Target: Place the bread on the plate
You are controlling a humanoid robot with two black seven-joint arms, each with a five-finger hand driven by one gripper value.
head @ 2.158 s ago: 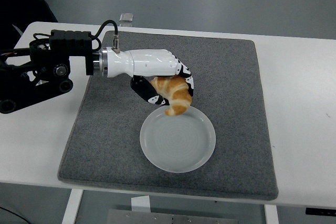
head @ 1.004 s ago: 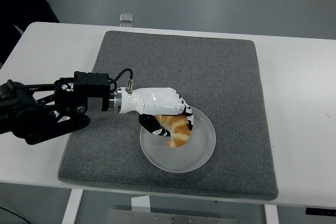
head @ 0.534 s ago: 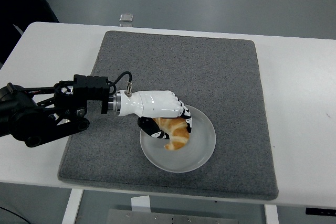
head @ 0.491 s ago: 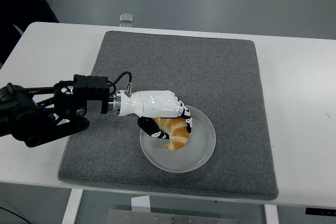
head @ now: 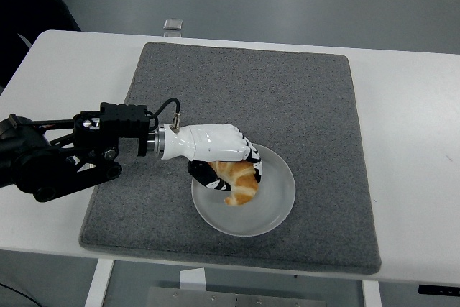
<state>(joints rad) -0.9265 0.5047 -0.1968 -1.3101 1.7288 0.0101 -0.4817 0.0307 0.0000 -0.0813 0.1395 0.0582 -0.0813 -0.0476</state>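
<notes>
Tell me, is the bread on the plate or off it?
On it: the croissant lies inside the plate rim, with the left hand shut around it.

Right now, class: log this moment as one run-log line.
left hand: shut on croissant | croissant: over plate | plate: on grey mat | release: pending

My white table runs across the whole view, its near edge along the bottom. A grey felt mat lies flat on it, covering most of the middle and reaching close to the near edge. At the far edge, just beyond the mat's far left corner, sits a small clear object; I cannot tell what it is. My left arm reaches in over the table's left side.
</notes>
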